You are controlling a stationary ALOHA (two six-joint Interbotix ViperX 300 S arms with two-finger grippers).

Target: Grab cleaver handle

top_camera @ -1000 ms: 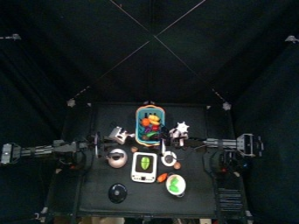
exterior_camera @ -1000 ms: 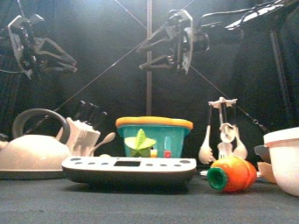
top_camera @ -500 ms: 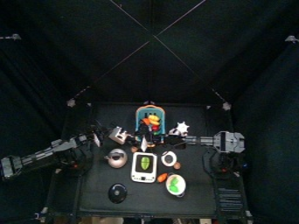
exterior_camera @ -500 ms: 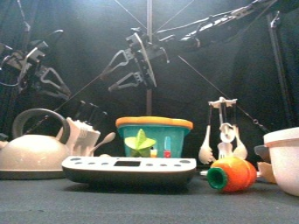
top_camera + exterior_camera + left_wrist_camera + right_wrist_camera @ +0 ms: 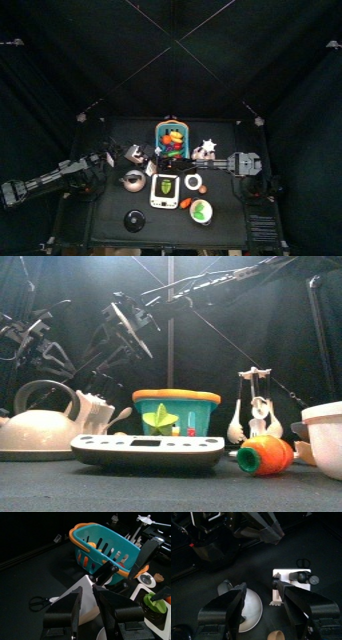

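Watching from beside the pen: the cleaver handle (image 5: 105, 571) is one of the dark handles sticking up out of the white knife block (image 5: 91, 411). The block stands at the left of the table, between the kettle (image 5: 34, 428) and the teal basket (image 5: 175, 411). I honestly can't pick out which handle is the cleaver's from the front. The right gripper (image 5: 260, 586) has reached across the middle and hangs over the block with its jaws spread wide, gripping nothing and not touching the handles. The left gripper (image 5: 87, 590) is up in the air just beside the block, jaws a bit apart, also empty-handed.
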